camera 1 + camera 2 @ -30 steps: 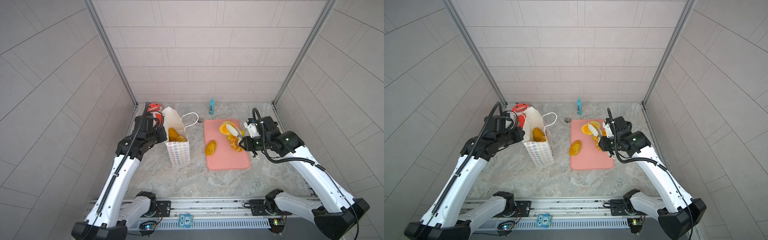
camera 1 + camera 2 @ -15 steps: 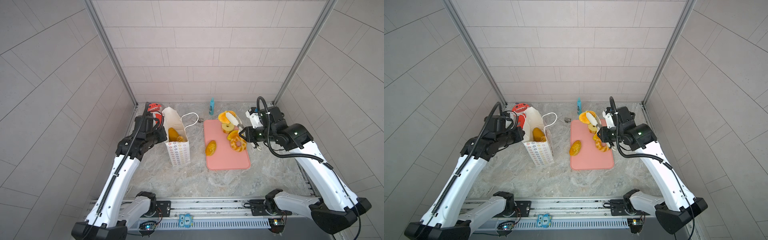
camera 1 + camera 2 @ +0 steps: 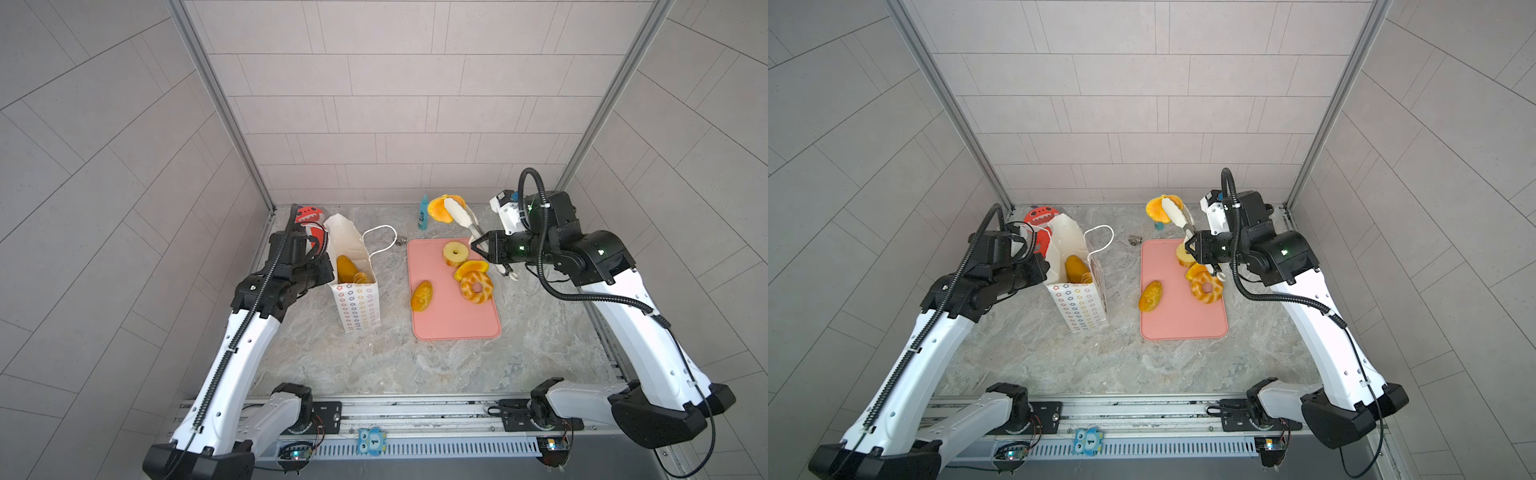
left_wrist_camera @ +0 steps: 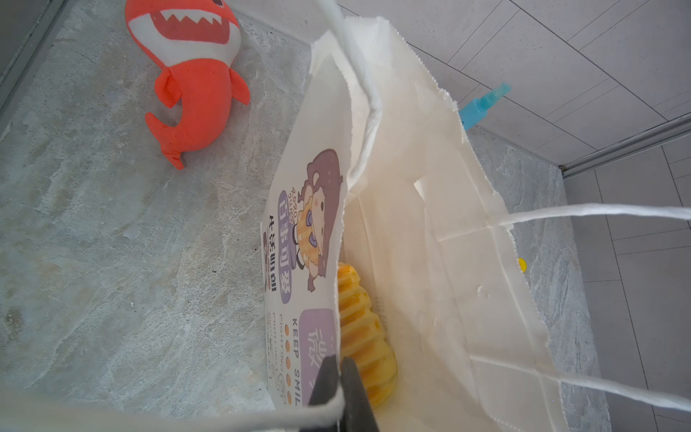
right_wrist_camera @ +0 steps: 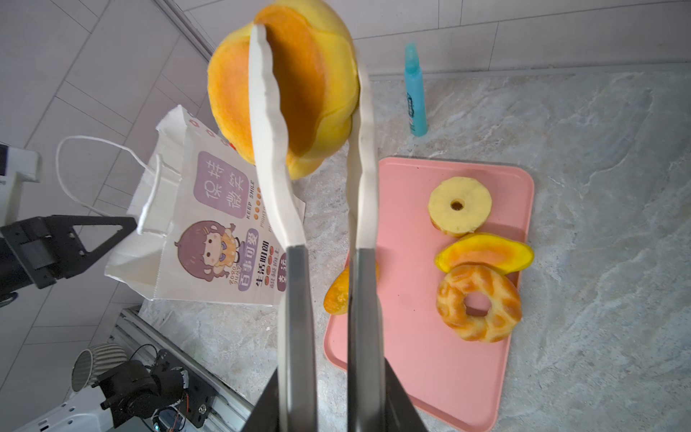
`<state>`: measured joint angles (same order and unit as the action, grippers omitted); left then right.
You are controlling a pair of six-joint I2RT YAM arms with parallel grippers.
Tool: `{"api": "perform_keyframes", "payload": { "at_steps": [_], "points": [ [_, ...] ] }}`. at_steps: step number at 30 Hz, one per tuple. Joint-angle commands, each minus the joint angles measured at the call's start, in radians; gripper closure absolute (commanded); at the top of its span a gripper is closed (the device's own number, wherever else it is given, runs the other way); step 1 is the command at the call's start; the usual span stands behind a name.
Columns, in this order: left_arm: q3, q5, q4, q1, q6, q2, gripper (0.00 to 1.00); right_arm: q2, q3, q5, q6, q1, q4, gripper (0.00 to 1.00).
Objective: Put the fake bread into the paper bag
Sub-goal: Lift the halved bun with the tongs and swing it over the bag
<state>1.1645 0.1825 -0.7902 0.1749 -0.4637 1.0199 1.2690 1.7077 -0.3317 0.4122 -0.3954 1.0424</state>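
The right gripper (image 3: 484, 245) is clamped on the metal handles of a pair of tongs (image 3: 459, 214), whose white tips, reaching out ahead of it, squeeze a round bun (image 5: 299, 82) of golden fake bread held up off the table. Just below and beside this gripper lies the pink tray (image 3: 453, 324), bearing a pale ring (image 3: 455, 253), an orange slice (image 3: 471, 266) and a braided ring (image 3: 476, 286), with an oval bun (image 3: 422, 296) at its edge. Across the table, the left gripper (image 4: 338, 374) is closed tight on the rim of the upright paper bag (image 3: 357, 299), possibly catching a cord handle too. A ridged loaf (image 4: 362, 329) sits inside the bag, right beyond its fingertips. A red plush shark (image 4: 194, 74) lies farther out behind the bag.
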Motion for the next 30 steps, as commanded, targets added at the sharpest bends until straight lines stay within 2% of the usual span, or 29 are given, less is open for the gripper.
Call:
{"api": "perform_keyframes", "payload": {
  "at_steps": [1,11,21,30],
  "points": [
    [0.0,-0.008,-0.02,-0.005,0.002,-0.003,0.94,0.003,0.055,-0.034,0.011,-0.017,-0.051,0.67],
    [0.01,-0.008,-0.024,-0.004,-0.007,-0.005,0.94,0.063,0.161,0.011,-0.007,-0.165,-0.048,0.67],
    [0.007,0.012,0.0,-0.003,-0.03,-0.006,0.94,0.167,0.295,0.189,-0.079,-0.361,0.056,0.67],
    [0.008,0.006,0.005,-0.006,-0.033,-0.017,0.94,0.251,0.388,0.274,-0.116,-0.449,0.122,0.68]
  ]
}}
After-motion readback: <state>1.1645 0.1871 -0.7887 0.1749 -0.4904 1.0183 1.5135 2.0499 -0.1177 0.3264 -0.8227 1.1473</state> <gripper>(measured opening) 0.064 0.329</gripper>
